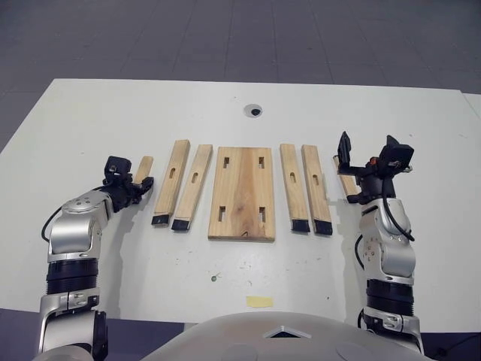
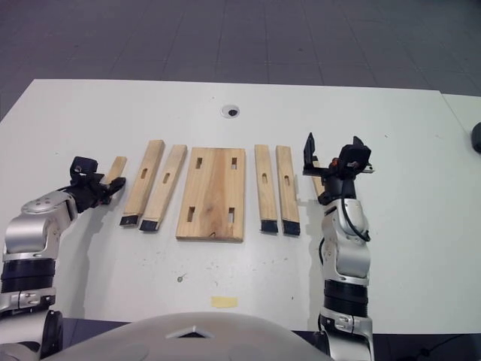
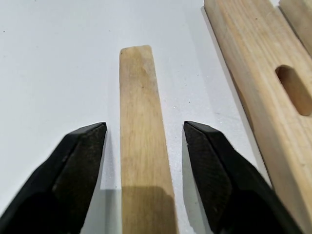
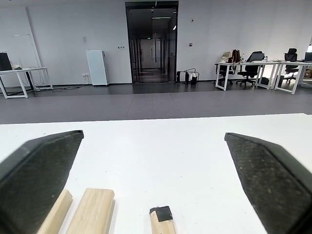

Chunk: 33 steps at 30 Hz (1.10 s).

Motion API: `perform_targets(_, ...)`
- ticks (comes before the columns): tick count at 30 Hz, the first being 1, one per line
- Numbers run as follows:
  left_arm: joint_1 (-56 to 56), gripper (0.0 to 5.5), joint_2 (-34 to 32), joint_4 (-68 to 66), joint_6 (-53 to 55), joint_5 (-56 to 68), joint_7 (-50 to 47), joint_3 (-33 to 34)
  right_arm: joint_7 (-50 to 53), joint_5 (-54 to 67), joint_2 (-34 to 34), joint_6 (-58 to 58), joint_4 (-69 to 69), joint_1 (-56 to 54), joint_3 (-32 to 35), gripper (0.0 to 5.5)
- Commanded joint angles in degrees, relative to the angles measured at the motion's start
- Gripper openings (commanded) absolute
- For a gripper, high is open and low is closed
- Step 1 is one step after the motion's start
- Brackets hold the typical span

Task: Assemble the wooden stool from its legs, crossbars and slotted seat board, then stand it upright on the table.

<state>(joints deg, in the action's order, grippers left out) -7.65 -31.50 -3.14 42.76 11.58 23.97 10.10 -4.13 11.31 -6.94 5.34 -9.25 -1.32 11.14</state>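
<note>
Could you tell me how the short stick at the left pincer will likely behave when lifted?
The stick looks like thin wood: probably stiff and light. It lies flat on the table, so it should slide rather than roll. Its smooth sides may slip in the left pincer.

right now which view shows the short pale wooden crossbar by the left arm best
The left wrist view: the short pale wooden crossbar lies close up between the open black fingers, untouched. The eye views show it small, its near end at the left gripper.

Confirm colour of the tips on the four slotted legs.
Black tips on the legs' near ends; left eye view shows them best.
</note>
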Motion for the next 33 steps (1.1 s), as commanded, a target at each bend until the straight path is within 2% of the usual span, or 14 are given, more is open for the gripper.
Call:
perform_targets(1,4.82,2.27,0.36,-4.6,6.93,-0.45,0.12,-2.08,0.38,-0.27,0.31,-0.41,-0.12,0.1,0.06,5.4)
perform_targets(7,4.65,1.32,0.53,-3.35,6.18,0.59,-0.17,-2.87,0.92,-0.28,0.42,-0.93,0.54,-0.84,0.48,5.4)
perform_targets(11,2.09,1.29,1.22,-1.11,2.73,0.67,-1.59,-2.1,0.8,-0.18,0.16,-0.77,1.17,-2.24,0.33,5.4)
perform_targets(15,-5.39,1.29,2.95,1.06,-5.1,-0.8,-7.77,1.18,-0.64,1.92,-0.26,0.67,0.2,-4.23,0.45,5.4)
perform_targets(17,-8.41,1.29,2.36,2.4,-10.01,-3.56,-10.14,0.57,-1.8,7.55,0.99,4.31,-1.19,-5.72,1.23,5.4)
perform_targets(20,-13.28,1.29,3.32,6.11,-15.45,-4.78,-11.01,-0.44,-3.8,24.77,3.82,14.86,-6.6,-8.26,2.13,5.4)
perform_targets(23,-15.39,1.29,5.16,11.37,-20.99,-4.11,-5.64,-6.76,-3.74,44.22,5.87,25.35,-11.34,-8.87,1.91,5.4)
perform_targets(25,-15.06,1.29,7.83,15.29,-21.45,0.51,-0.58,-9.87,-2.53,52.83,7.21,29.15,-12.2,-8.55,1.48,5.4)
perform_targets(29,-11.85,1.29,9.76,19.75,-23.18,2.18,5.26,-16.52,-0.41,59.63,7.39,32.22,-13.38,-8.88,0.1,5.4)
perform_targets(33,-9.33,1.29,11.3,22.6,-22.23,2.91,6.68,-19.56,2.83,60.83,7.74,33.53,-12.02,-9.32,-1.58,5.4)
